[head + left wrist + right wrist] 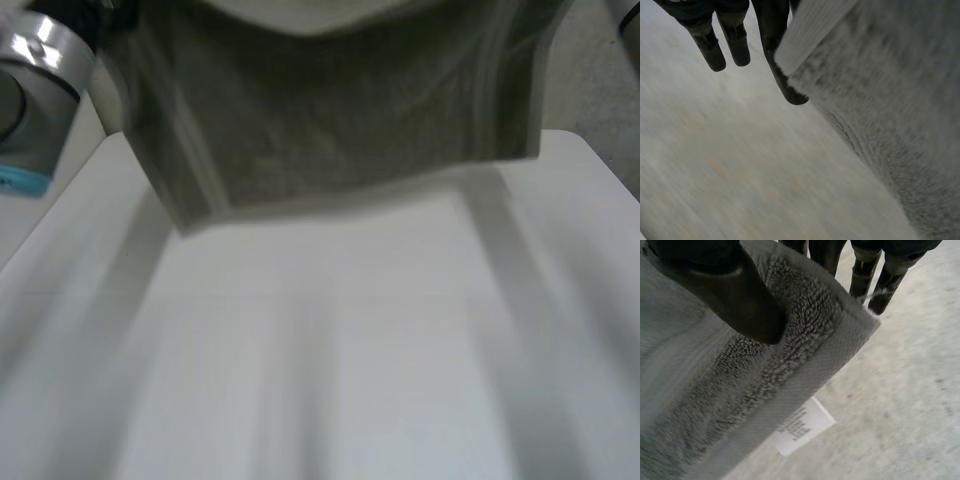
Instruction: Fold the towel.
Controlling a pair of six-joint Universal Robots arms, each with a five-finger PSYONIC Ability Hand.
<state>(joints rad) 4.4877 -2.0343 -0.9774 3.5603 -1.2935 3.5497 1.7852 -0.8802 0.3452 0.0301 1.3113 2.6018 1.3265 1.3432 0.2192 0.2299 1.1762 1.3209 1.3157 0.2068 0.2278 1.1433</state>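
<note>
White worktop (330,380): towel (340,120) hangs above it, off the surface. Right hand (725,295): clamped on a towel corner near the label (802,432). Left hand (771,30): at another corner, hold I cannot tell. Risk, as I judge it: a weak pinch there would drop that side.

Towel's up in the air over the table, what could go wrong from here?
The right hand pinches the towel by one corner, thumb against fingers, so it might slip free. In the head view the towel hangs with its lower edge slanted over the table, so it may land skewed and fold crookedly. How the left hand holds its edge is hidden; that hold could be weak too.
</note>
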